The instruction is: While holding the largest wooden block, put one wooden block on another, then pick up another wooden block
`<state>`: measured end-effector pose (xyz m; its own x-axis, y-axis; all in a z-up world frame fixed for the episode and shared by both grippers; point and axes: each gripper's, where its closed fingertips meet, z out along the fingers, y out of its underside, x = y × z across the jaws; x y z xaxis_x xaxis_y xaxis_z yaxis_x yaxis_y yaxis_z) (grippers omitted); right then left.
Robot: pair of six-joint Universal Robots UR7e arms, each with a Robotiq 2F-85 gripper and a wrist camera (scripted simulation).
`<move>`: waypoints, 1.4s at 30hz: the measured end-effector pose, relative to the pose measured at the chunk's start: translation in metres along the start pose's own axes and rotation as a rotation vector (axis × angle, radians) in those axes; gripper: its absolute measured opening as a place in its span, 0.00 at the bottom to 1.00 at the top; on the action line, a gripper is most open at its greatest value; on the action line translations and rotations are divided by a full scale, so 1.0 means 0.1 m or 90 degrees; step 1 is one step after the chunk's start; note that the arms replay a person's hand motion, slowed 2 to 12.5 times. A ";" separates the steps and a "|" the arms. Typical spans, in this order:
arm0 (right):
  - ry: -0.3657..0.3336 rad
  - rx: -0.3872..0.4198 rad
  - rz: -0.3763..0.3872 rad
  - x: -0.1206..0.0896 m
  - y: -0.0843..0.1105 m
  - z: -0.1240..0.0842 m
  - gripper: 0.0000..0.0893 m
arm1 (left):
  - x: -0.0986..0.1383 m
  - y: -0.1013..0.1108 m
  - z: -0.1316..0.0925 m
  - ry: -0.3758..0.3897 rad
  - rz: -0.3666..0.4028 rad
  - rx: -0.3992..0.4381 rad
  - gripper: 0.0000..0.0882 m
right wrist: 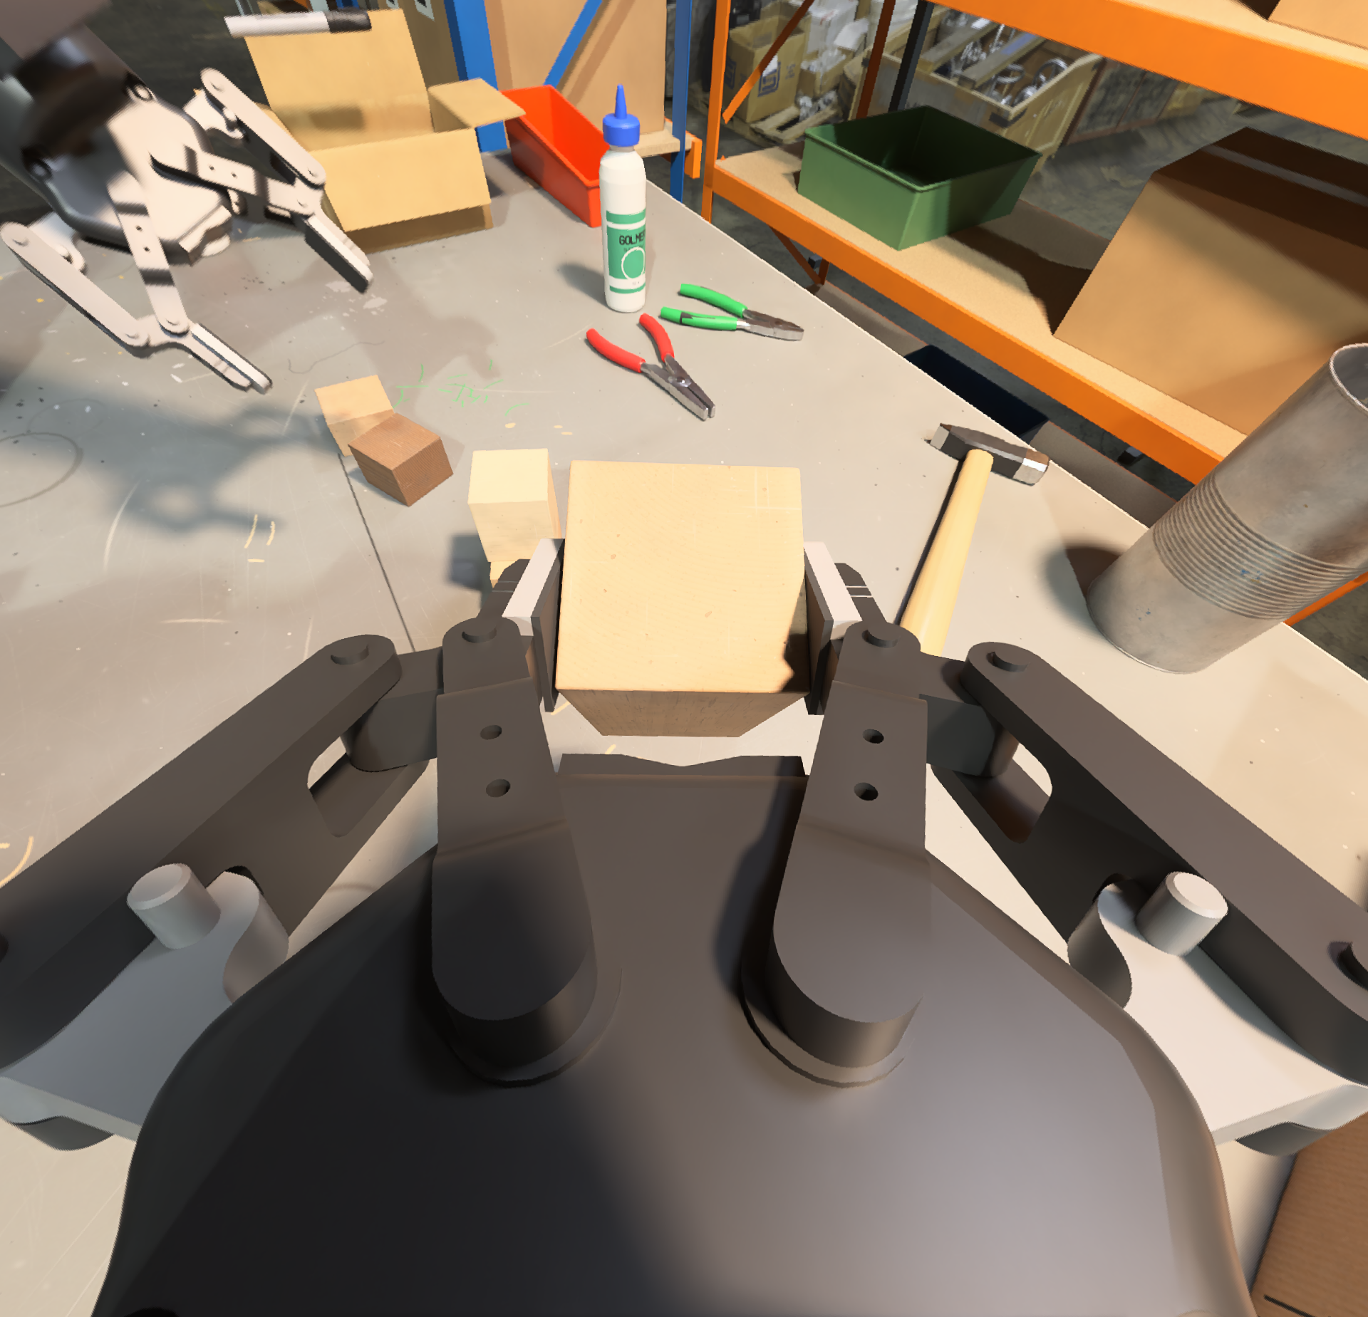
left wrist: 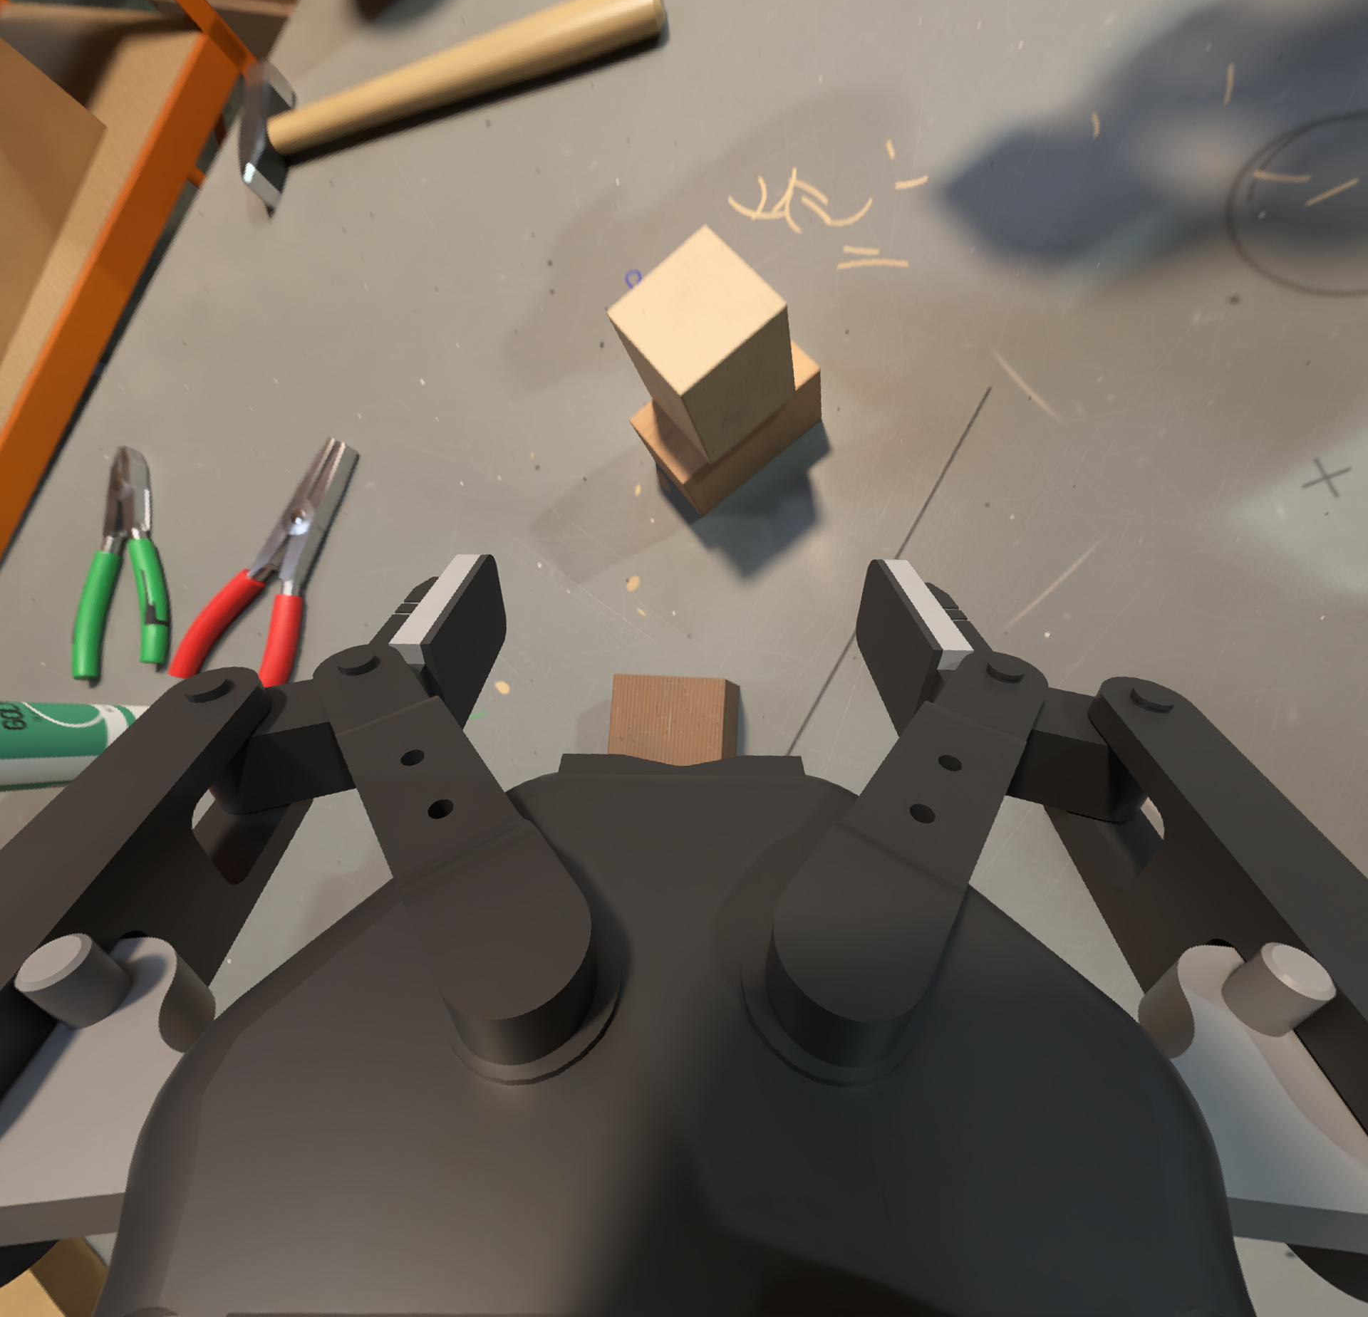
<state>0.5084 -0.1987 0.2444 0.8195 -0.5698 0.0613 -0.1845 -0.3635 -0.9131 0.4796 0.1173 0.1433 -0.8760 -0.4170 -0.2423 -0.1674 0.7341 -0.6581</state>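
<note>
My left pincer (left wrist: 679, 619) is hanging spread and empty above the grey desk (left wrist: 1036, 615), where a pale wooden block (left wrist: 703, 334) is sitting stacked on a tan one (left wrist: 748, 460). My right pincer (right wrist: 679, 601) is clamping the largest pale wooden block (right wrist: 677, 578) by its flat sides; it looks rigid and light.

Bright overhead light — soft shadows, blurred wide-angle edges.

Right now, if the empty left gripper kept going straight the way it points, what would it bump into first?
Probably the stack just ahead: the pale wooden block resting on the darker tan wooden block. The left gripper is open, its fingers apart; depth is hard to judge.
</note>
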 end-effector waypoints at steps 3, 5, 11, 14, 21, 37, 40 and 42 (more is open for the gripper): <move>-0.004 0.011 0.003 0.00 -0.02 -0.03 0.56 | 0.01 0.13 0.07 0.008 -0.007 -0.032 0.93; -0.005 0.015 0.003 0.00 -0.03 -0.04 0.56 | -0.01 0.22 0.11 0.005 -0.011 -0.053 0.94; 0.001 0.011 -0.002 0.02 -0.01 -0.07 0.56 | -0.05 0.41 0.19 -0.011 -0.019 -0.092 0.95; 0.006 0.006 -0.006 0.03 0.00 -0.07 0.56 | -0.04 0.48 0.23 -0.007 -0.019 -0.106 0.95; 0.008 0.005 -0.009 0.05 0.01 -0.08 0.56 | 0.03 0.65 0.33 0.013 -0.008 -0.152 0.97; 0.003 0.004 -0.016 0.03 0.01 -0.06 0.56 | 0.04 1.03 0.53 0.011 0.039 -0.291 0.94; 0.004 0.000 -0.020 0.03 0.01 -0.06 0.56 | 0.04 1.06 0.55 0.014 0.040 -0.302 0.93; 0.005 -0.002 -0.022 0.03 0.02 -0.06 0.56 | 0.03 1.07 0.56 0.013 0.039 -0.305 0.93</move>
<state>0.5075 -0.2049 0.2453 0.8209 -0.5629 0.0961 -0.1578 -0.3853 -0.9092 0.4845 0.1648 0.0324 -0.8983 -0.3590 -0.2535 -0.3012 0.9229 -0.2398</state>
